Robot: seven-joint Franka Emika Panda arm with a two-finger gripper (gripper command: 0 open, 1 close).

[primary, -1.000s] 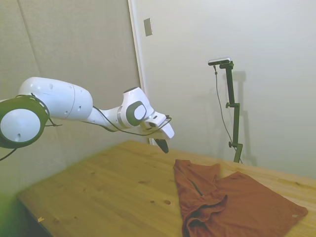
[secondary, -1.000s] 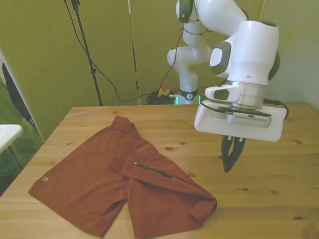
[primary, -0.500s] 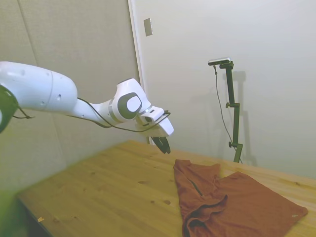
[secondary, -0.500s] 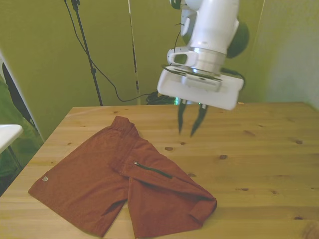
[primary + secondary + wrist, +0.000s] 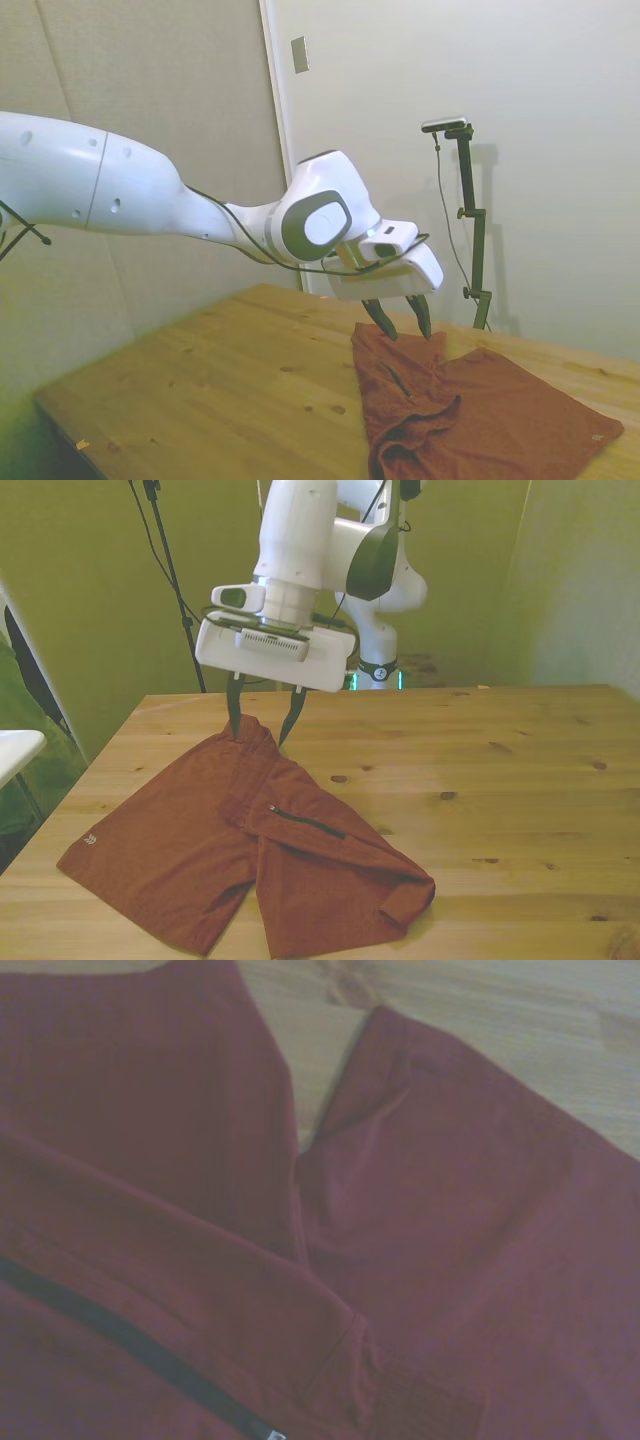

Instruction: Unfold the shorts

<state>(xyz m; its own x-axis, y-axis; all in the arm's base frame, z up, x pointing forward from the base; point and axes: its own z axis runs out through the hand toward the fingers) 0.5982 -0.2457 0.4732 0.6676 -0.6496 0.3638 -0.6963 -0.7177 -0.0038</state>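
The shorts (image 5: pixel 470 405) are seen in the side view at the 4 o'clock part of the picture, spread on the wooden table (image 5: pixel 220 380), with part of the cloth doubled over so that a dark zip line and a rumpled fold lie on top; this doubled part is judged to be what remains to be opened out. The gripper (image 5: pixel 402 328) is moving high above the garment, fingers spread apart and nothing between them, a stance that is judged to prepare a pinch on the cloth. Behind, a pale wall and a small wall plate (image 5: pixel 299 54) at 12 o'clock are seen. In the front view the shorts (image 5: pixel 240 845) are found at 7 o'clock, one leg lying flat toward 8 o'clock with a tiny pale tag (image 5: pixel 91 839) at its hem, the other folded across toward 5 o'clock. The gripper (image 5: pixel 259 733) is moving above the upper corner at 10 o'clock, its tips only seeming to straddle the edge; no cloth is touched. A yellow-green wall, a thin stand and cables are seen behind the table (image 5: pixel 500 780). In the wrist view only red cloth (image 5: pixel 450 1240), a black zip (image 5: pixel 120 1335) and a strip of bare wood (image 5: pixel 480 1010) are shown, somewhat blurred.
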